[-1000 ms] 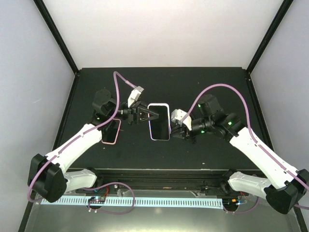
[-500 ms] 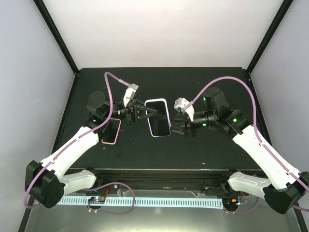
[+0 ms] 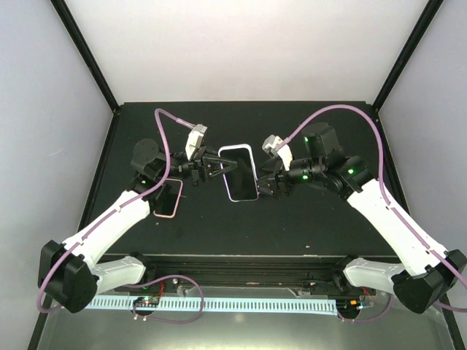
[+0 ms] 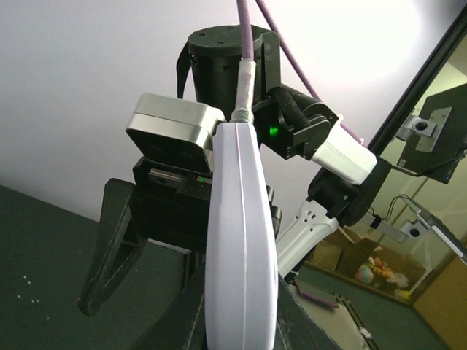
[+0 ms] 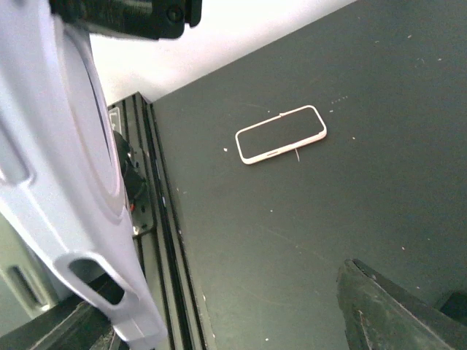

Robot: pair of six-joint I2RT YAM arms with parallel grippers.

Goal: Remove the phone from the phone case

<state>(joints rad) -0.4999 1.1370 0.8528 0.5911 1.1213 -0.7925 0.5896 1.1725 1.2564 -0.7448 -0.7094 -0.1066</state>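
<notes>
White phone case [image 3: 239, 173], dark face up, clamped in left claw [image 3: 219, 167], right claw [image 3: 264, 182] open beside it.

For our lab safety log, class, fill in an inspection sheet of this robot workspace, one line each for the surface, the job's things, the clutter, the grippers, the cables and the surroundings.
Surface: black table, a few pale specks.
Job's things: white-cased phone held up off the table between both arms, screen dark; phone not yet out of the case.
Clutter: pink-cased phone lying flat near the left arm, untouched.
Grippers: left gripper at the held phone's left edge; right gripper at its right edge; the left one is clamped, the right one open.
Cables: purple cable looping over the left arm, another purple cable arching over the right arm; neither touches the phones.
Surroundings: white walls, black frame posts.
</notes>
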